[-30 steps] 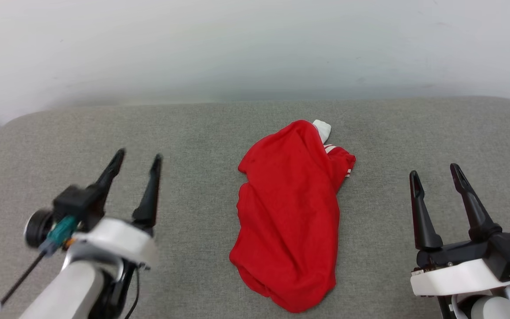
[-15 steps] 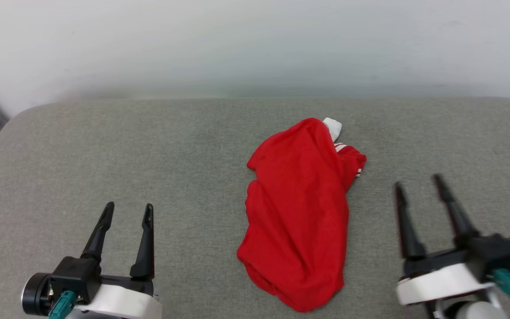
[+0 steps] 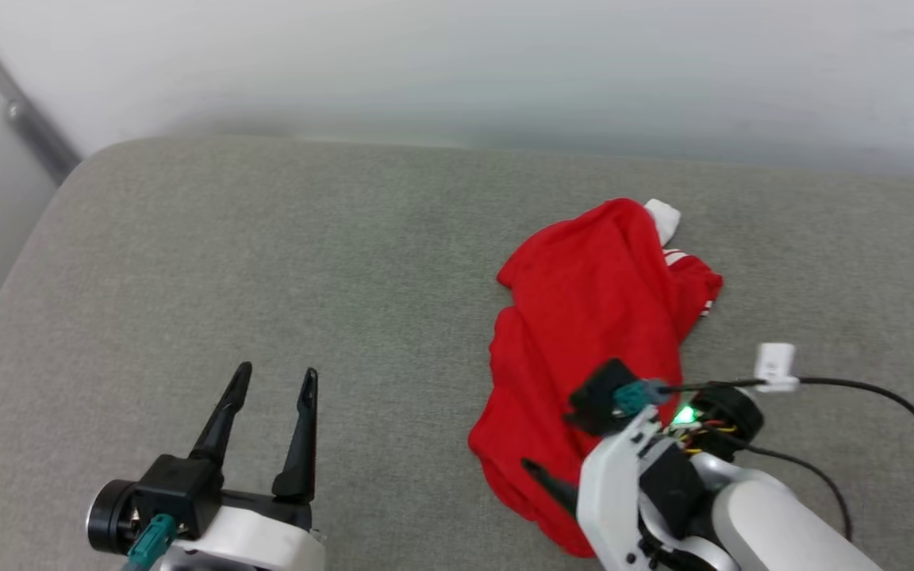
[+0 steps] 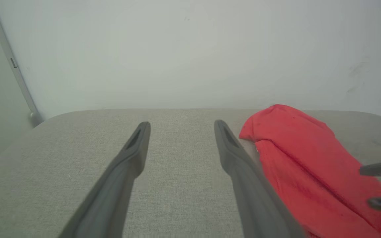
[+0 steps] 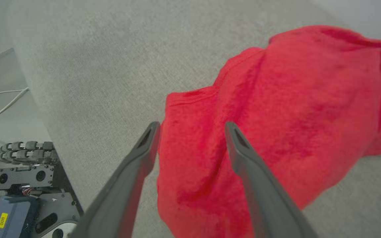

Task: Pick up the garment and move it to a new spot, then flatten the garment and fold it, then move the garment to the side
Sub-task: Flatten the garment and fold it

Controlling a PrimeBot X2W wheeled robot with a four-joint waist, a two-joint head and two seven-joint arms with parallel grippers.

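Grey padded surface (image 3: 266, 277) spreads under a pale wall, the crumpled red shirt (image 3: 592, 317) lying toward four o'clock. At five o'clock the right gripper (image 5: 192, 127) angles sideways over the shirt's near end, fingers spread and empty. The left gripper (image 3: 276, 371) rests at seven o'clock, fingers parted and well apart from the shirt.

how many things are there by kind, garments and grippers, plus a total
garment: 1
grippers: 2 (left gripper, right gripper, both open)
total: 3
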